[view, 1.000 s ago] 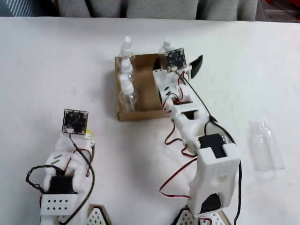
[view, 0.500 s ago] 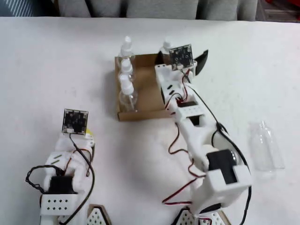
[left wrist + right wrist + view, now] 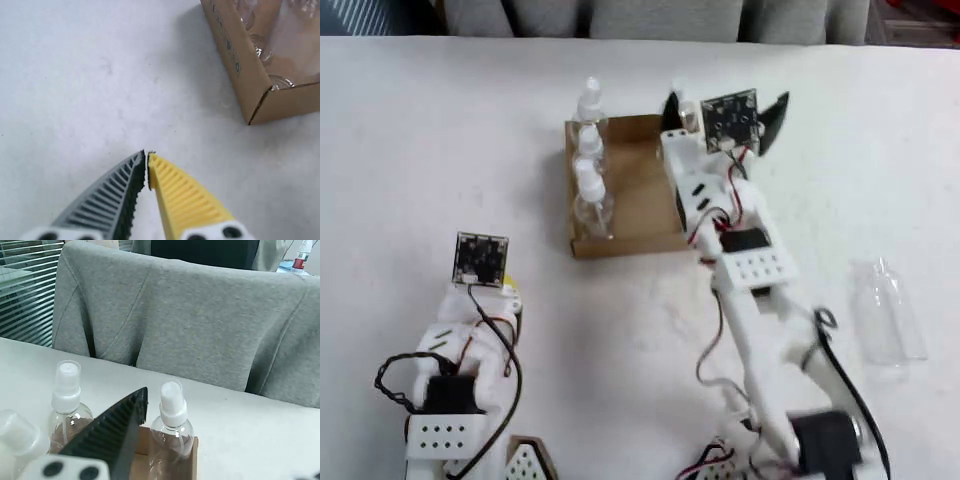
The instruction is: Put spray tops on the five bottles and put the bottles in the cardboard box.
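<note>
From above I see a white table with the cardboard box in the middle. A row of three bottles, each with a white spray top, runs along the box wall on the left arm's side. A fourth bottle, also topped, stands at the box's far edge. I cannot tell whether it is inside or just behind. My right gripper hangs over that far edge just beside it, its black fingers spread wide and holding nothing. My left gripper rests low over bare table near the box's front corner, its fingers pressed together on nothing.

The fifth bottle lies on its side, well apart on the right arm's side, and I can make out no spray top on it. It looks empty, thin and clear, so I judge it light, slick, prone to rolling and easily dented. I would grip it gently across the middle of the body.
</note>
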`<state>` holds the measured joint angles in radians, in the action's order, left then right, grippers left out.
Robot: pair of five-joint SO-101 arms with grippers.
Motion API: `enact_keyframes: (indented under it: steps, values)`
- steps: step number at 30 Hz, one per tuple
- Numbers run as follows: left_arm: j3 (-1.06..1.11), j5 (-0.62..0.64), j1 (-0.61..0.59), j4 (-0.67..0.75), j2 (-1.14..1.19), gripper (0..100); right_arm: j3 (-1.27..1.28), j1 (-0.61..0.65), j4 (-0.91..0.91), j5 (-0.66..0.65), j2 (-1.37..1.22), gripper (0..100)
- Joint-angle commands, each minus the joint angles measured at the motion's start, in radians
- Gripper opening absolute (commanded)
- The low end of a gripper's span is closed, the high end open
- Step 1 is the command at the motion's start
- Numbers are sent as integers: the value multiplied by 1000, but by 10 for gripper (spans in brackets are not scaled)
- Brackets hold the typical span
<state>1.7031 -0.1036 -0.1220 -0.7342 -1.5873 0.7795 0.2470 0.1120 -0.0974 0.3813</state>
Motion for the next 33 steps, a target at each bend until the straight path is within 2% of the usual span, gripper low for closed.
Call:
enact_keyframes:
  steps: [1,9,13,17,22,24,30,33]
  values:
    - [-5,-8,-10,26,-4,21,60,-58,-127,0,222,489]
    - [-5,-8,-10,26,-2,21,328,-260,-278,-2,693,237]
    - [-5,-8,-12,23,-2,21,433,-424,-375,-2,928,118]
    - [-5,-8,-12,23,-2,21,482,-601,-559,-3,1125,27]
    - [-5,-8,-12,23,-2,21,483,-791,-843,-9,1253,24]
    - [-5,-8,-12,23,-2,21,483,-832,-926,-95,1259,23]
    - [-5,-8,-12,20,-2,21,485,-816,-1219,-322,1259,28]
    - [-5,-8,-12,20,-2,21,485,-799,-1294,-356,1259,28]
